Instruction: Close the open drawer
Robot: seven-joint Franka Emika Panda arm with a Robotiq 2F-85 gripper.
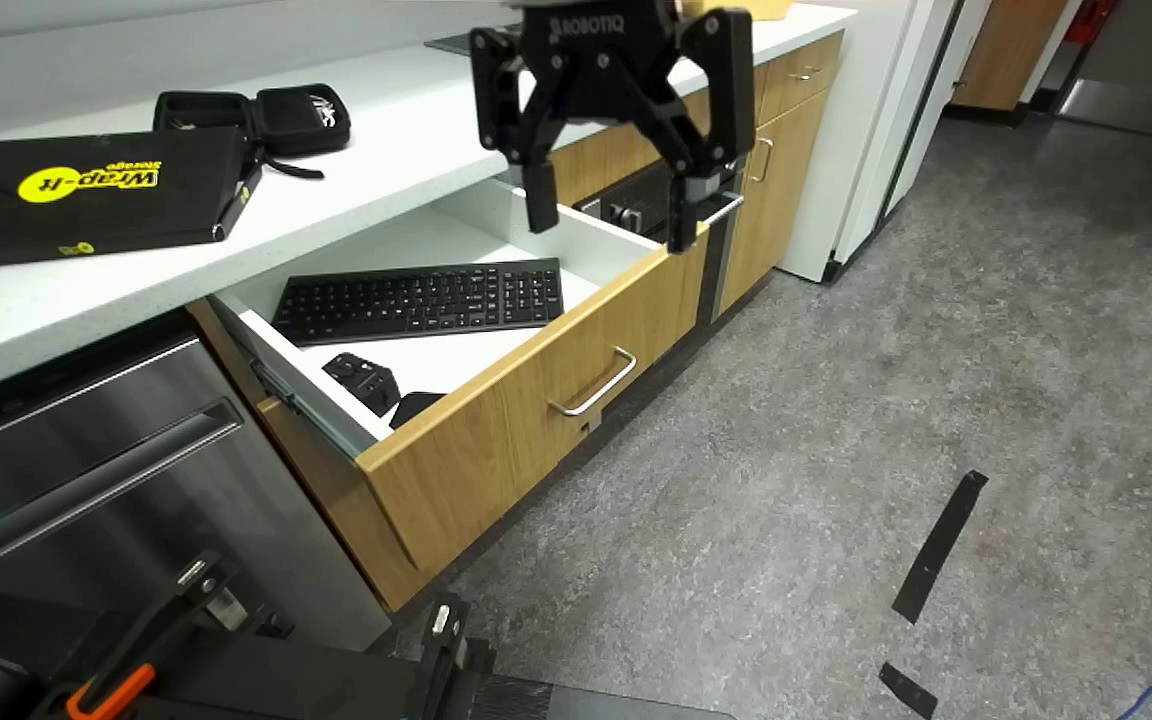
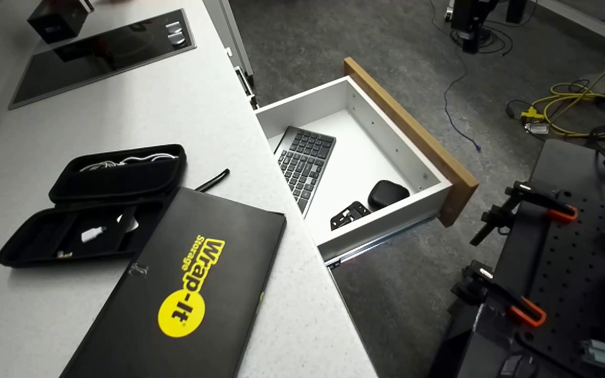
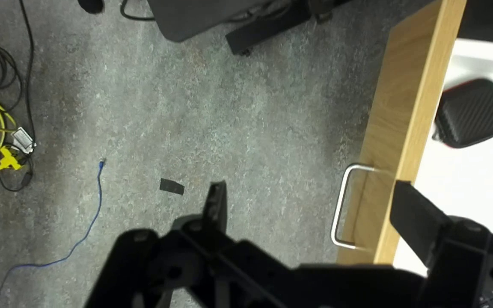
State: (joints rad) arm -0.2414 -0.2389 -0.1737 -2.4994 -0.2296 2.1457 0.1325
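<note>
The drawer (image 1: pixel 496 460) is pulled out from the counter, with its tan wood front and white inside showing. It also shows open in an exterior view (image 2: pixel 422 136) and in the wrist view (image 3: pixel 405 77). Its silver bar handle (image 1: pixel 598 390) is on the front and shows in the wrist view (image 3: pixel 339 209). My gripper (image 1: pixel 611 218) is open and empty, with its fingers pointing down. In the wrist view the gripper (image 3: pixel 309 190) has one finger over the floor, outside the handle, and one overlapping the drawer's top edge. I cannot tell its exact height.
In the drawer lie a keyboard (image 2: pixel 308 163), a black pouch (image 2: pixel 387 194) and a small black device (image 2: pixel 349 214). A black box (image 1: pixel 86 195) and an open case (image 2: pixel 113 176) sit on the white countertop (image 2: pixel 139 115). A steel appliance (image 1: pixel 236 520) and clamps (image 2: pixel 507 294) are nearby.
</note>
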